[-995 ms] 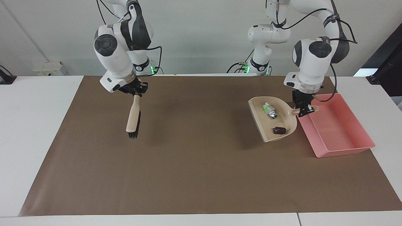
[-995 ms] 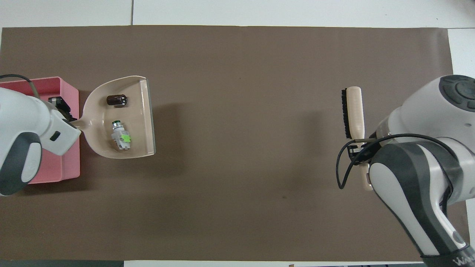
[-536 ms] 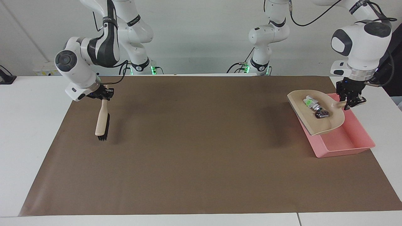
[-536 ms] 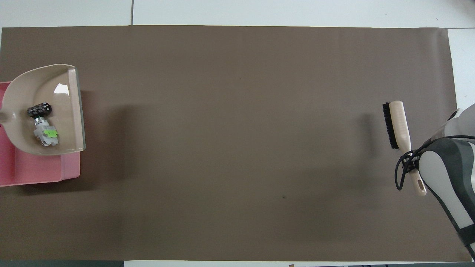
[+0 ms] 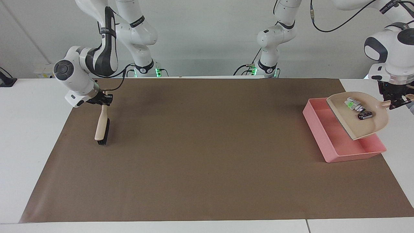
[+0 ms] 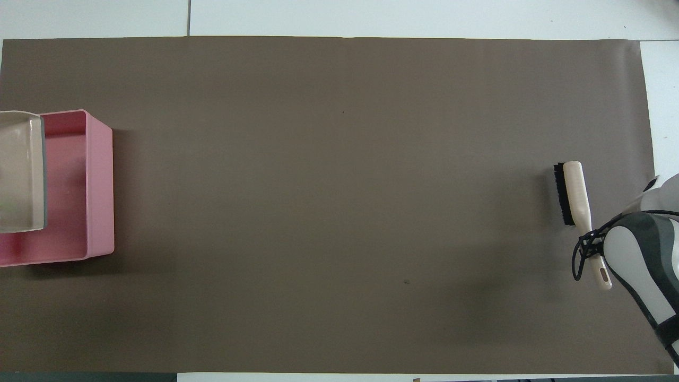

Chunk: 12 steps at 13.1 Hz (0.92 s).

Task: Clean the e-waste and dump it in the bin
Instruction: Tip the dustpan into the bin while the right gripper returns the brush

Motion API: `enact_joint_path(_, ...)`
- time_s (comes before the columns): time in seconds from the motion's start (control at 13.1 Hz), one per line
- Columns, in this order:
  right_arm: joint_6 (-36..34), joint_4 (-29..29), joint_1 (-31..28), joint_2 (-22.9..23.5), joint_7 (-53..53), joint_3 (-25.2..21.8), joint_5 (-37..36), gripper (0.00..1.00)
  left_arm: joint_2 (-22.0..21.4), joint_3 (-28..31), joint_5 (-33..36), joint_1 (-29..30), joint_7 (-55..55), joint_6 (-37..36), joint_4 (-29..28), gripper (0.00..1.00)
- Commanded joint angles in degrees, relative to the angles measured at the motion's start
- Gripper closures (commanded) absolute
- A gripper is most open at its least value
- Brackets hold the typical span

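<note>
Remaining undumped, the e-waste — white block (image 5: 352,104) and dark cylinder (image 5: 364,115) — is being carried in the beige plastic dustpan (image 5: 372,127), gripped shut by the left gripper (image 5: 396,104) over the shallow pink plastic bin (image 5: 318,127); tipping is outstanding. The bristle brush (image 5: 102,124) is being clamped by the right gripper (image 5: 104,99), waiting.

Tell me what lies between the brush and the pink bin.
Nothing: both views show only bare brown mat between the brush and the bin.
</note>
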Motion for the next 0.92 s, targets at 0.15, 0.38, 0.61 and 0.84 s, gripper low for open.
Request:
enact_joint_path(0.15, 3.2, -4.1, -2.9, -1.6, -1.2, 0.8, -0.3, 1.0, 0.1, -0.2, 21.2, -3.0, -12.9, 0.2, -3.3, 1.0)
enact_joint_path(0.38, 4.9, -5.5, -3.4, -2.2, -1.6, 0.7, 0.0, 0.87, 0.3, -0.2, 28.9, -4.0, -22.3, -1.3, -5.6, 1.0)
enact_joint_path(0.61, 3.7, -3.8, -2.9, -1.8, -1.8, 0.8, 0.2, 0.0, 0.9, -0.2, 35.7, -5.7, -22.4, -3.6, -5.7, 1.0)
enact_joint_path(0.84, 4.1, 2.8, -1.1, -1.1, -1.5, 1.3, 0.2, 0.0, 0.9, -0.3, 38.6, -6.7, -22.5, -5.6, -5.6, 1.0)
